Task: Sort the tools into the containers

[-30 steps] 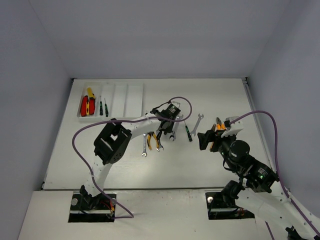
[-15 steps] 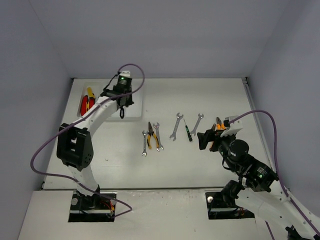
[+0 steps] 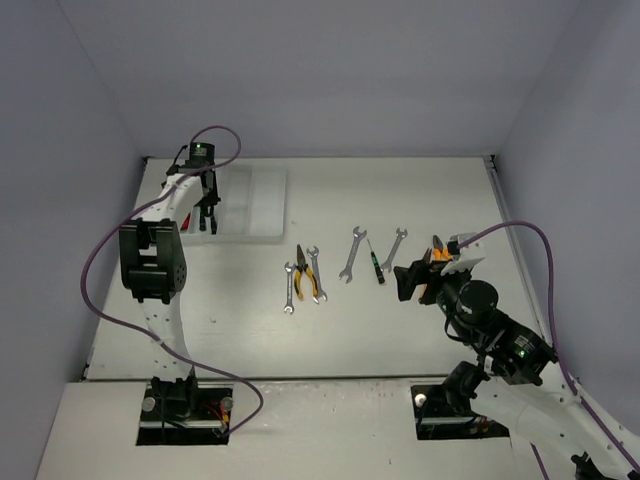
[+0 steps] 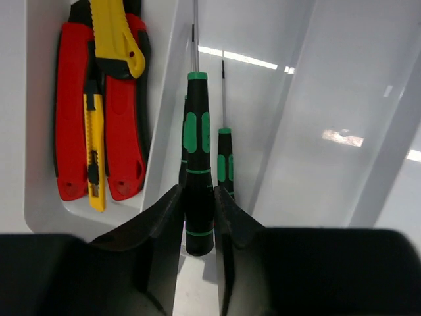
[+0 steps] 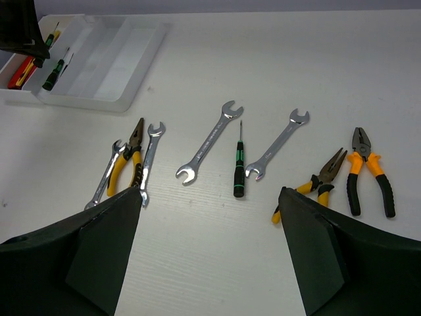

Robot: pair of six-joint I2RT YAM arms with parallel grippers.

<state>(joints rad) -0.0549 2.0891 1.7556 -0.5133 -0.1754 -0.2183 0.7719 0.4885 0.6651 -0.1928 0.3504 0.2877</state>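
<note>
Overhead view of a pale desk [image 3: 450, 200] with a shallow white plastic tray [image 3: 265, 200] of four long compartments at its far left corner. Left arm [image 3: 150, 265] stretched out over that tray, left jaws nearly closed and pressed against both sides of a green-and-black-handled screwdriver [image 4: 198, 164], with its shaft pointing away along the second compartment from the left. Whether resting on the tray floor or held just above it, not possible to tell. Lower in the same compartment, two more green-and-black screwdrivers [image 4: 224, 164], one mostly hidden behind the gripped handle. In the first compartment, just across the divider, red and yellow utility knives [image 4: 69, 112] packed side by side. Out on the open desk, well apart from the tray, a loose row of tools. From left to right in the right wrist view: a small silver wrench [image 5: 104, 181], yellow-handled pliers [image 5: 128, 164] and a second silver wrench [image 5: 150, 161] bunched closely together; then a third silver wrench [image 5: 209, 141], a lone green-and-black screwdriver [image 5: 239, 168] and a fourth silver wrench [image 5: 276, 145], each lying apart; then two pairs of orange-handled pliers [image 5: 316, 184] at the right end. Right arm [image 3: 495, 325] hovering at the near side of this row, right jaws spread wide and holding nothing.
</note>
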